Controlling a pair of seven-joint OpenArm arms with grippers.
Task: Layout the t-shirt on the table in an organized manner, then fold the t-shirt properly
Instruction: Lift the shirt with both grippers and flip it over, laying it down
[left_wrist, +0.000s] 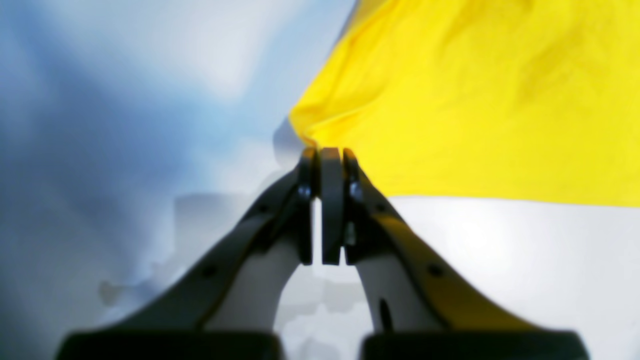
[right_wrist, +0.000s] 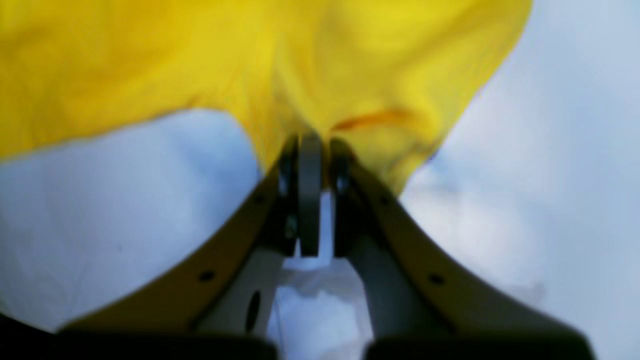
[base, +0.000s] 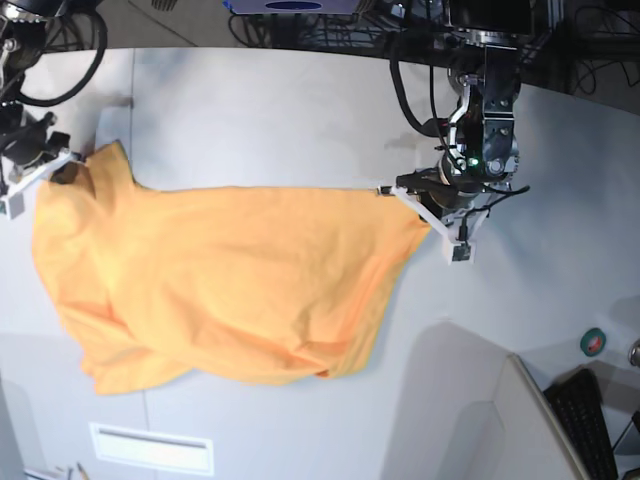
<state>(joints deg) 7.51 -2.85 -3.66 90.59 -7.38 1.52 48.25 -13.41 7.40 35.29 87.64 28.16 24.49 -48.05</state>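
The table (base: 280, 100) is the biggest thing in view, a wide off-white top that fills the base view from edge to edge, and everything below is placed against it. Its far edge runs under a dark clutter of cables (base: 330, 30).

The t-shirt (base: 230, 290) comes next in size. It is orange-yellow and spreads across the middle and left of the table in the base view, stretched taut along its far edge between the two grippers. Its near part sags and bunches in loose folds toward the table's front edge, so the cloth is not lying flat. One upper corner rises toward the table's left side, the other reaches toward its right half.

The left gripper (left_wrist: 325, 150), over the table's right half in the base view, has its jaws pressed together on a pinched corner of the t-shirt (left_wrist: 475, 100); the cloth fans out up and to the right from the fingertips, with bare table (left_wrist: 525, 275) below it.

The right gripper (right_wrist: 312, 137), at the table's left edge in the base view, is likewise clamped on the t-shirt (right_wrist: 250, 60), with the fabric gathered into a pucker right at the tips and hanging wide above them.

A small white label plate (base: 152, 447) sits near the table's front edge, below the shirt.
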